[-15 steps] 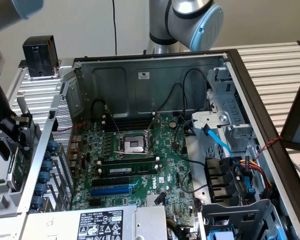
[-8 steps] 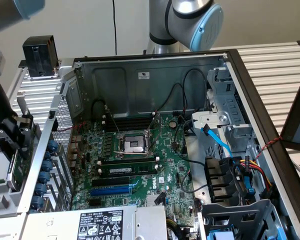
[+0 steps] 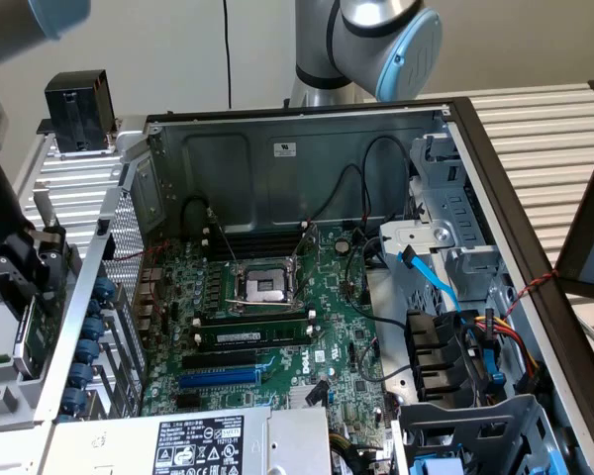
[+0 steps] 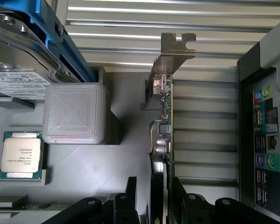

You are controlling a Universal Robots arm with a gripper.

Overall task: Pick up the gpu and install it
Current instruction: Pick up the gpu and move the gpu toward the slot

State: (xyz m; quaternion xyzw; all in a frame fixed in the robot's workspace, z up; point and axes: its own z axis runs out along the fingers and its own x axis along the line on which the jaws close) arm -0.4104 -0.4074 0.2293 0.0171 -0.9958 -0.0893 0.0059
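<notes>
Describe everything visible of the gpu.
The gpu is seen edge-on: a thin green circuit board carrying small components, a black block on one face, and a silver metal bracket with a notched tab at the far end. It sits outside the computer case, by its rear ports. The gripper jaws appear partly open around its near end.

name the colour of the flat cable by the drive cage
Light blue; the flat cable shows best in the exterior view.
</notes>
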